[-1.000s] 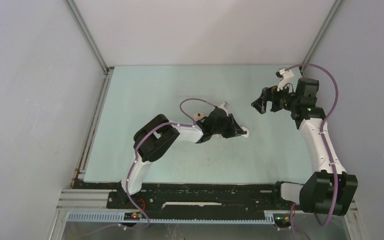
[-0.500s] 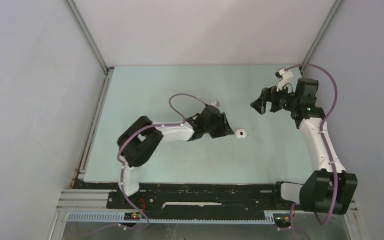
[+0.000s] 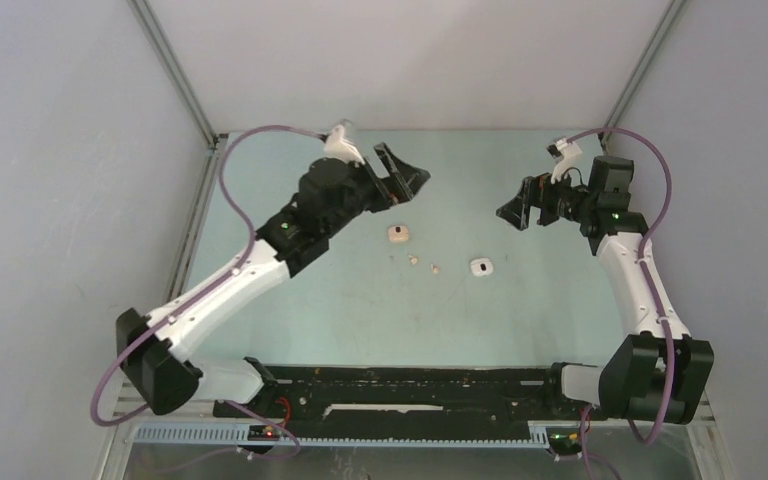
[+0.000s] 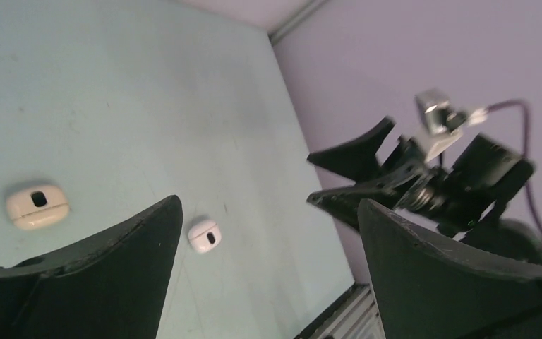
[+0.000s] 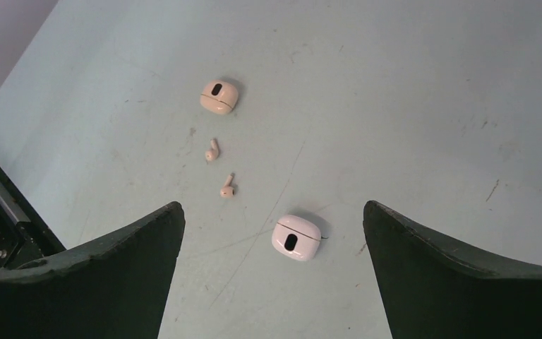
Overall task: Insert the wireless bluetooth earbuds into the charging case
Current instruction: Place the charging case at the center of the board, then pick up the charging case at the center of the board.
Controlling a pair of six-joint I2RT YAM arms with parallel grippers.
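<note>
My left pincer (image 4: pixel 268 205) and right pincer (image 5: pixel 274 206) both hang wide open, empty. Two tan earbuds (image 5: pixel 212 150) lie loose on the worktop (image 5: pixel 430 85) between the beige case (image 5: pixel 219 97) and the white case (image 5: pixel 295 237) (lids look shut). I'd open the beige lid first, then pinch each bud gently.

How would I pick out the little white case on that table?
On the pale green table, four small things lie in a loose line across the middle. The white case is the end one on the right arm's side: a closed, rounded shell, whiter than the beige case at the other end and much bigger than the two tan earbuds between.
</note>
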